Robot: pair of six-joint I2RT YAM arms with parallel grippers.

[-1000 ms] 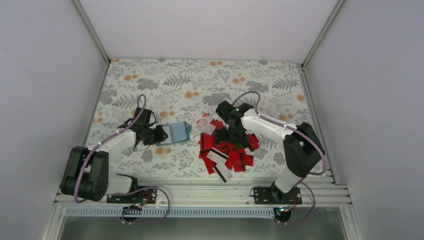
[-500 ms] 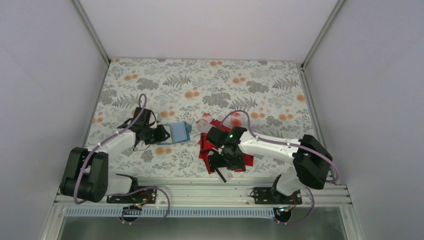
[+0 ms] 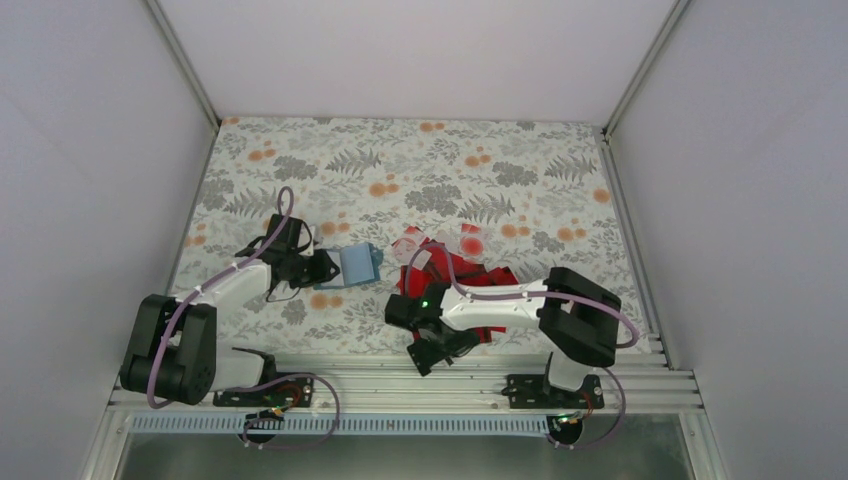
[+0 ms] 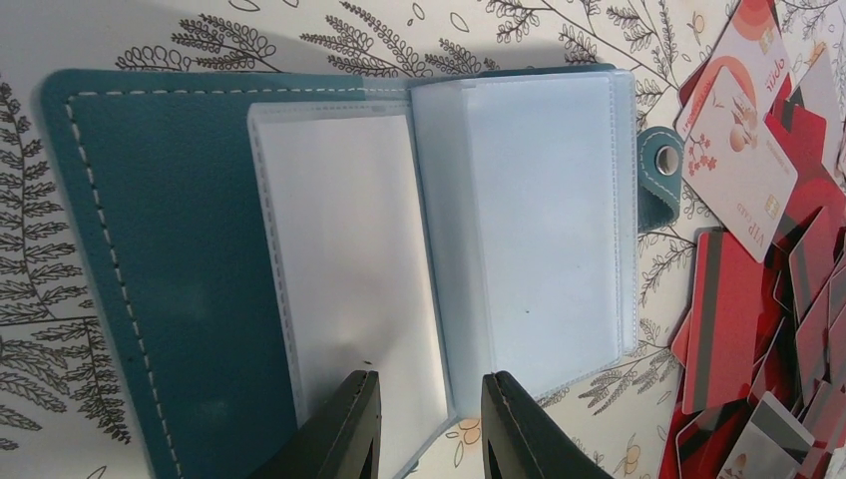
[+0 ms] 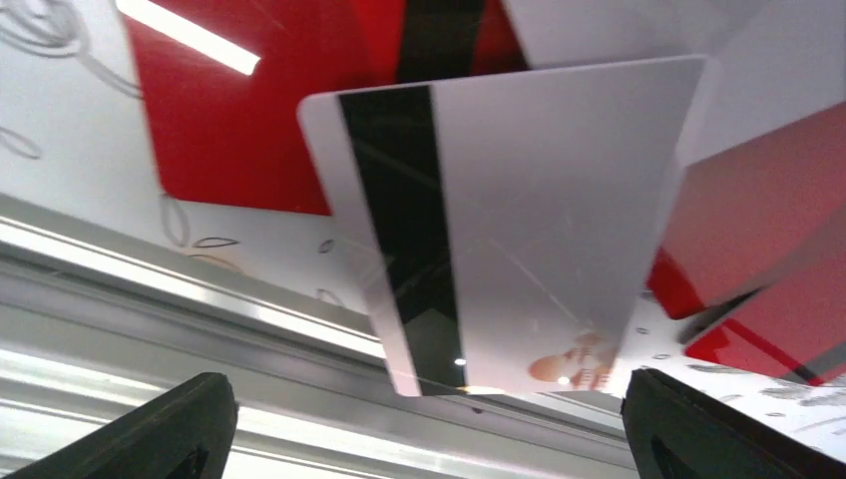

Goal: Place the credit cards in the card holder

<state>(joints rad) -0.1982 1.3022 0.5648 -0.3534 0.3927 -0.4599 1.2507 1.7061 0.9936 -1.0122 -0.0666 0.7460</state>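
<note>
The teal card holder [image 3: 358, 263] lies open on the floral cloth, its clear pockets [image 4: 539, 220] facing up. My left gripper [image 4: 431, 424] stands narrowly open at the holder's near edge. Its fingertips [image 4: 354, 399] straddle the fold of the pockets, and nothing is visibly clamped. The credit cards [image 3: 455, 275] lie in a red heap right of the holder, with some white faces [image 4: 743, 150] among them. My right gripper [image 3: 430, 345] is wide open at the heap's near-left corner. A white card with a black stripe [image 5: 539, 220] lies just ahead of it and reaches the table edge.
An aluminium rail [image 3: 400, 385] runs along the near table edge, directly under the right gripper [image 5: 429, 439]. White enclosure walls [image 3: 100, 150] stand on the left, right and back. The floral cloth [image 3: 420, 160] stretches behind the heap.
The right arm has swung from the far side of the heap down to its near-left corner by the rail, staying open. The left arm and the card holder have not moved.
</note>
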